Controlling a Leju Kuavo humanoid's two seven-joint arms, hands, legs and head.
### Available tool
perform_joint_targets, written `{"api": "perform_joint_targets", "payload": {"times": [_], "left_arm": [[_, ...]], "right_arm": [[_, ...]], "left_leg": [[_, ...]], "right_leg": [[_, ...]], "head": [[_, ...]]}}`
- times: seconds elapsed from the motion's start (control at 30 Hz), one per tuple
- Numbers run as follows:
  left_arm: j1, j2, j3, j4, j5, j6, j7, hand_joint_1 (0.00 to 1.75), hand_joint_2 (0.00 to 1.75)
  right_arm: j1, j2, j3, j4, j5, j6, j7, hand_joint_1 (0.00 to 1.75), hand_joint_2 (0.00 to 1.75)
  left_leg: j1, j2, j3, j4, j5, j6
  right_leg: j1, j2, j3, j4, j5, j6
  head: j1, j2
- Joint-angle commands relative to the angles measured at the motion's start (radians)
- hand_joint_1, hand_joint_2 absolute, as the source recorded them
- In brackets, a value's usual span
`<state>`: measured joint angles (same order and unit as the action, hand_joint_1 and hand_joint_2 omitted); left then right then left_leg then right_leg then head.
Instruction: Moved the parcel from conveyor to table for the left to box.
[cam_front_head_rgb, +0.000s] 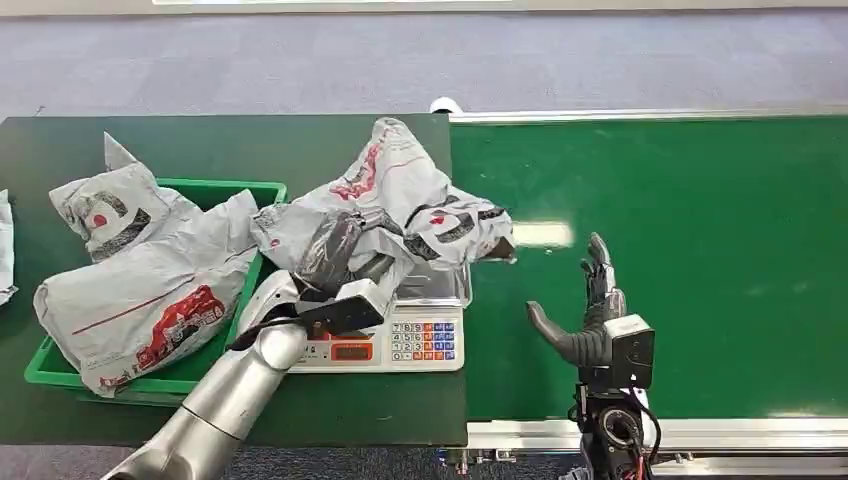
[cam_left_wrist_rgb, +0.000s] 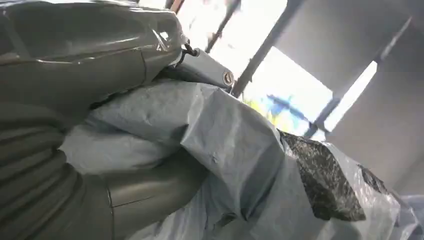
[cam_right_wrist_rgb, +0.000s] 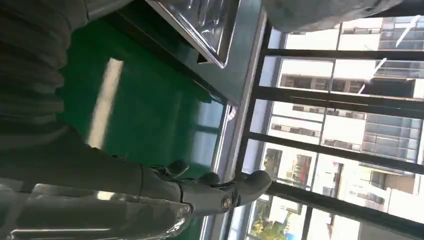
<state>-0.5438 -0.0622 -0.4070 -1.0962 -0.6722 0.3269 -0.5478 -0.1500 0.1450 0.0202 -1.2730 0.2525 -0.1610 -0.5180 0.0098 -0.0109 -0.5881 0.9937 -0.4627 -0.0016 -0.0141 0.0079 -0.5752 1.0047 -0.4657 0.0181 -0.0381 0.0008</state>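
— Parcel (cam_front_head_rgb: 400, 190) position was asked about: where was it?

— It was seen held up above the scale (cam_front_head_rgb: 425, 335) on the table (cam_front_head_rgb: 250, 150), just beside the conveyor (cam_front_head_rgb: 700, 250), with one end hanging over the scale's far side. The left hand (cam_front_head_rgb: 335, 260) was closed on its crumpled grey plastic near the middle; in the left wrist view the film (cam_left_wrist_rgb: 225, 145) was bunched between thumb and fingers.

— And the right hand (cam_front_head_rgb: 590, 320)?

— It was held over the conveyor with fingers spread and nothing in it, well apart from the parcel.

— How was the parcel judged to handle?

— It was judged soft, light and slippery: a limp mailer bag that would sag and fold wherever it was lifted. A bunched fistful near the middle was thought the safest hold, since a loose corner could slide out. The green box (cam_front_head_rgb: 215, 190), already crowded with other bags (cam_front_head_rgb: 150, 290), was thought to leave little room.
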Motion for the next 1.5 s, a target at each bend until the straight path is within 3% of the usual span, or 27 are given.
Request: {"api": "perform_joint_targets", "payload": {"times": [0.03, 0.13, 0.17, 0.27, 0.43, 0.5, 0.63, 0.7, 0.73, 0.77, 0.87, 1.1, 1.27, 1.3, 1.33, 1.37, 1.4, 1.5], "left_arm": [[0.088, 0.045, 0.061, -0.187, -0.119, 0.291, -0.013, 1.75, 1.75], [0.094, 0.038, 0.069, -0.206, -0.118, 0.304, -0.013, 1.75, 1.75], [0.109, 0.028, 0.093, -0.243, -0.137, 0.371, -0.044, 1.75, 1.75], [0.188, -0.063, 0.251, -0.44, -0.255, 0.371, -0.15, 1.75, 1.75], [0.188, -0.063, 0.251, -0.44, -0.255, 0.371, -0.15, 1.75, 1.75], [0.202, -0.103, 0.328, -0.546, -0.347, 0.371, -0.15, 1.75, 1.75], [0.227, -0.171, 0.502, -0.535, -0.515, 0.371, -0.15, 1.75, 1.75], [0.228, -0.116, 0.503, -0.403, -0.579, 0.371, 0.027, 1.75, 1.75], [0.215, -0.036, 0.432, -0.349, -0.575, 0.357, 0.19, 1.75, 1.75], [0.203, -0.004, 0.412, -0.318, -0.58, 0.319, 0.284, 1.75, 1.75], [0.184, 0.02, 0.432, -0.203, -0.631, 0.112, 0.516, 1.71, 1.75], [0.159, 0.035, 0.422, -0.009, -0.723, -0.113, 0.627, 1.75, 1.75], [0.152, 0.039, 0.417, 0.019, -0.727, -0.139, 0.632, 1.75, 1.75], [0.155, 0.036, 0.414, 0.032, -0.727, -0.149, 0.645, 1.61, 1.75], [0.155, 0.036, 0.414, 0.032, -0.727, -0.149, 0.645, 1.61, 1.75], [0.16, 0.034, 0.416, 0.015, -0.725, -0.121, 0.649, 0.26, 1.75], [0.168, 0.03, 0.423, -0.01, -0.706, -0.067, 0.643, 0.0, 1.75], [0.194, 0.027, 0.428, -0.09, -0.659, 0.05, 0.605, 0.0, 1.75]], "right_arm": [[0.006, 0.002, -0.033, 0.007, 0.006, 0.005, 0.006, 0.0, 1.75], [0.002, 0.003, -0.031, 0.01, 0.007, 0.005, 0.005, 0.0, 1.75], [-0.003, 0.003, -0.028, 0.019, 0.007, 0.008, 0.005, 0.0, 1.75], [-0.022, -0.001, -0.005, 0.063, 0.014, 0.012, 0.007, 0.0, 1.75], [-0.022, -0.001, -0.005, 0.063, 0.014, 0.012, 0.007, 0.0, 1.75], [-0.021, -0.001, -0.003, 0.06, 0.01, -0.002, 0.003, 0.0, 1.75], [0.017, 0.003, -0.007, 0.034, 0.009, -0.002, 0.007, 0.0, 1.75], [0.04, 0.003, -0.015, 0.021, 0.011, -0.008, 0.009, 0.0, 1.75], [0.045, 0.003, -0.025, 0.012, 0.013, -0.009, 0.012, 0.0, 1.75], [0.045, 0.003, -0.031, 0.008, 0.015, -0.005, 0.018, 0.0, 1.75], [0.037, 0.007, -0.045, 0.016, 0.029, 0.007, 0.035, 0.0, 1.75], [0.04, 0.019, -0.05, 0.04, 0.059, 0.013, 0.036, 0.0, 1.75], [0.038, 0.019, -0.05, 0.042, 0.063, 0.015, 0.037, 0.0, 1.75], [0.039, 0.022, -0.05, 0.036, 0.082, 0.02, 0.051, 0.0, 1.75], [0.039, 0.022, -0.05, 0.036, 0.082, 0.02, 0.051, 0.0, 1.75], [0.042, 0.024, -0.051, 0.027, 0.086, 0.022, 0.055, 0.0, 1.75], [0.043, 0.026, -0.052, 0.018, 0.09, 0.027, 0.061, 0.0, 1.75], [0.047, 0.03, -0.052, -0.004, 0.097, 0.035, 0.072, 0.0, 1.75]], "left_leg": [[0.0, 0.003, 0.003, -0.002, -0.001, 0.0], [0.0, 0.003, 0.001, -0.001, -0.001, 0.0], [0.0, 0.001, 0.001, 0.0, 0.0, 0.0], [0.0, 0.003, 0.001, 0.0, -0.001, 0.0], [0.0, 0.002, 0.001, -0.001, -0.001, 0.0], [0.0, 0.004, 0.002, -0.001, -0.001, 0.0], [0.001, 0.004, 0.0, 0.0, -0.001, 0.0], [0.0, 0.003, 0.002, -0.002, -0.001, 0.0], [0.0, 0.003, 0.004, -0.003, -0.001, 0.0], [0.0, 0.004, 0.004, -0.003, -0.001, 0.0], [0.0, 0.0, 0.004, -0.004, 0.001, -0.001], [0.0, 0.001, 0.003, -0.003, 0.0, 0.0], [0.0, 0.0, 0.003, -0.002, 0.0, 0.0], [0.0, 0.0, 0.003, -0.002, 0.0, 0.0], [0.001, 0.001, 0.003, -0.002, 0.0, 0.0], [0.0, 0.001, 0.004, -0.003, 0.0, -0.001], [0.0, 0.001, 0.004, -0.002, 0.0, -0.001], [0.0, 0.001, 0.002, -0.001, 0.0, 0.0]], "right_leg": [[0.0, 0.002, 0.002, -0.002, 0.0, -0.001], [0.001, 0.002, 0.0, -0.001, 0.0, -0.001], [0.0, 0.0, 0.0, 0.0, 0.0, -0.001], [0.001, 0.002, 0.0, -0.001, 0.0, -0.001], [0.0, 0.001, 0.001, -0.001, 0.0, -0.001], [0.001, 0.002, 0.001, -0.001, 0.0, -0.001], [0.001, 0.002, 0.0, -0.001, 0.0, -0.001], [0.001, 0.002, 0.002, -0.002, 0.0, -0.001], [0.0, 0.002, 0.003, -0.002, 0.0, -0.001], [0.001, 0.002, 0.003, -0.003, 0.0, -0.001], [0.0, -0.001, 0.003, -0.003, 0.0, -0.002], [0.001, -0.001, 0.003, -0.002, 0.0, -0.001], [0.001, -0.001, 0.002, -0.001, -0.001, -0.001], [0.001, -0.001, 0.002, -0.001, -0.001, -0.001], [0.001, 0.0, 0.002, -0.002, 0.0, -0.001], [0.001, 0.0, 0.003, -0.002, 0.0, -0.002], [0.001, 0.0, 0.003, -0.002, 0.0, -0.002], [0.001, 0.0, 0.001, -0.001, 0.0, -0.001]], "head": [[0.0, 0.0], [0.0, 0.0], [0.0, 0.0], [0.0, 0.0], [0.0, 0.0], [0.0, 0.0], [0.0, 0.0], [0.0, 0.0], [0.0, 0.0], [0.0, 0.0], [0.0, 0.0], [0.0, 0.0], [0.0, 0.0], [0.0, 0.0], [0.0, 0.0], [0.0, 0.0], [0.0, 0.0], [0.0, 0.0]]}}
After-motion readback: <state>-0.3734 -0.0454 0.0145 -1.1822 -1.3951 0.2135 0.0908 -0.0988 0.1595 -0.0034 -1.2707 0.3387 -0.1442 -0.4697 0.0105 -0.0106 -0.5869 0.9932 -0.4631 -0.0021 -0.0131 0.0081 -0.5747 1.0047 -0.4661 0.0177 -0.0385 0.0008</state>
